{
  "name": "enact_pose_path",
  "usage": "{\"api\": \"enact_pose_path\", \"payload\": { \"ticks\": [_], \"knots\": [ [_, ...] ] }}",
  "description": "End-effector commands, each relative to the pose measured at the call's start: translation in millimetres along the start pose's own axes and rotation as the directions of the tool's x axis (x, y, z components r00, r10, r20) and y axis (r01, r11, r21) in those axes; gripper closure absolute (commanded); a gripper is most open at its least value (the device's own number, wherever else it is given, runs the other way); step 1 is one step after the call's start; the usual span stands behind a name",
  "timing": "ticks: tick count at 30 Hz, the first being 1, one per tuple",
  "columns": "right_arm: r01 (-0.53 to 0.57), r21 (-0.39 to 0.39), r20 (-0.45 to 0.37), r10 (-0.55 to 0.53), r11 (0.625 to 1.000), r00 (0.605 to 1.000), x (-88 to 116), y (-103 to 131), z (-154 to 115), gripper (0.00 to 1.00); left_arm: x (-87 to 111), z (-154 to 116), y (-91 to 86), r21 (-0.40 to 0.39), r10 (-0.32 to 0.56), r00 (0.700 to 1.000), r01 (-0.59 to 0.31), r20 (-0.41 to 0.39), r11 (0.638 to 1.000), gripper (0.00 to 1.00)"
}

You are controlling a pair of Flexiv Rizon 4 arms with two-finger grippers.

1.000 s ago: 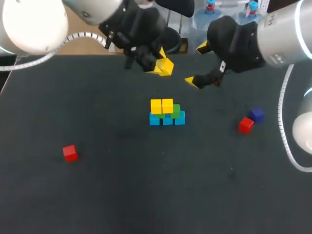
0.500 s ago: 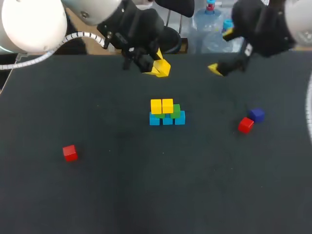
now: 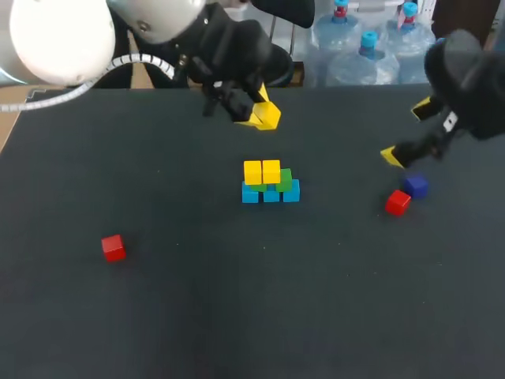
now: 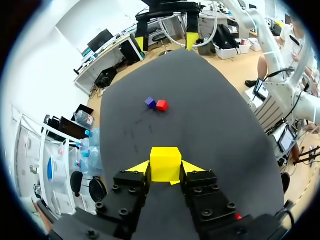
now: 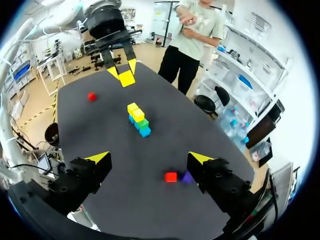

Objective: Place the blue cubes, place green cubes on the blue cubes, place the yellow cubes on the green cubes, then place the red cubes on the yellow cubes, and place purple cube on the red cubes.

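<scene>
The stack [image 3: 270, 183] stands mid-table: three blue cubes in a row, green cubes [image 3: 284, 178] on them, two yellow cubes [image 3: 261, 170] on top. Behind it, above the table, my left gripper [image 3: 257, 109] is shut on a yellow cube [image 3: 267, 115]; in the left wrist view this cube [image 4: 165, 163] sits between the fingers. My right gripper [image 3: 406, 133] hangs wide open just behind the purple cube [image 3: 415, 186] and a red cube [image 3: 398, 203] at the right. In the right wrist view these two cubes [image 5: 171, 176] [image 5: 187, 177] lie under that open gripper [image 5: 150, 159]. Another red cube [image 3: 114, 248] lies front left.
The dark table [image 3: 237, 316] reaches a back edge just behind both grippers. In the right wrist view the stack [image 5: 138, 120] and the far red cube [image 5: 91, 96] lie ahead, with wide bare table around them.
My right arm has swung from behind the stack to the right, ending over the purple and red cubes. The left gripper with its yellow cube has barely shifted.
</scene>
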State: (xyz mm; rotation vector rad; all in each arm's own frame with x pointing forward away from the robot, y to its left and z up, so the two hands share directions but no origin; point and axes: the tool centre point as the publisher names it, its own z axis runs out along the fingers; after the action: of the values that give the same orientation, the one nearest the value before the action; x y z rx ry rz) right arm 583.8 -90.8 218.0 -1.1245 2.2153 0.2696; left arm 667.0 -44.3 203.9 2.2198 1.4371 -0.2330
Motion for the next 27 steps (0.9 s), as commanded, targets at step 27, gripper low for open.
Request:
{"api": "enact_pose_path", "payload": {
  "ticks": [27],
  "knots": [
    [0.032, 0.147, 0.087, -0.045, 0.989, 0.995, -2, 6, 24, 0.0, -42.3, 50, -52.2, 0.229, 0.247, 0.969, -0.246, 0.024, 0.942, 1.0]
  ]
}}
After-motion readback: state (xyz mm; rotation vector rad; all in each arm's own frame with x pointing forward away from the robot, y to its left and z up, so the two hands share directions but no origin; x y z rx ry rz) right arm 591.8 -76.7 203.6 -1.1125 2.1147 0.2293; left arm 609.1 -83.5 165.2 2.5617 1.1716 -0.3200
